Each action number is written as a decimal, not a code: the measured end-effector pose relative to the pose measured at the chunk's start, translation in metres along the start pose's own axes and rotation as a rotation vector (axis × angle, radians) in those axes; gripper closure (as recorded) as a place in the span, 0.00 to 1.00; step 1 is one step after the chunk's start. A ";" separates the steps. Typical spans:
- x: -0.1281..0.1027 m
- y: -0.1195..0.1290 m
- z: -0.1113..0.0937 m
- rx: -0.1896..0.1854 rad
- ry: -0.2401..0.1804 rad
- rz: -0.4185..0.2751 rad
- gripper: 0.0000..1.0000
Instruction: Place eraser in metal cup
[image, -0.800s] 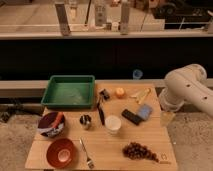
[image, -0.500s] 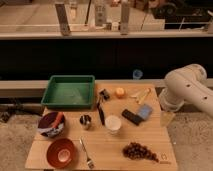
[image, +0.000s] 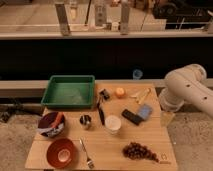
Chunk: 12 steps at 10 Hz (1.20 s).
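I had the arm (image: 187, 90) parked off the right side of the wooden table (image: 107, 145), with the gripper (image: 167, 119) hanging well above table height just past the table's right edge. Its fingers stood spread apart with nothing between them, and it touched none of the items.

The eraser (image: 132, 116) lay flat on the tabletop right of centre. It sat just beside the blue-grey flat piece (image: 145, 111), and I could not tell whether the two were touching. The white paper cup (image: 113, 124) stood upright just to the eraser's left. The metal cup (image: 85, 120) stood upright further left, beyond the paper cup, with a long thin black utensil (image: 101, 114) lying between the two cups.

A green tray (image: 69, 93) filled the back left of the table. To its right were a small black object (image: 104, 93), a small orange item (image: 120, 92) and some pale yellow sticks (image: 141, 95). Along the front I saw a red bowl (image: 62, 153), a fork (image: 86, 152) and a bunch of dark grapes (image: 141, 151). A dark bowl (image: 51, 125) sat at the left edge.
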 end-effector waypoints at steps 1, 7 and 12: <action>-0.015 -0.002 0.005 -0.002 0.003 -0.025 0.20; -0.042 -0.006 0.024 -0.002 0.004 -0.103 0.20; -0.059 -0.018 0.043 0.001 -0.018 -0.155 0.20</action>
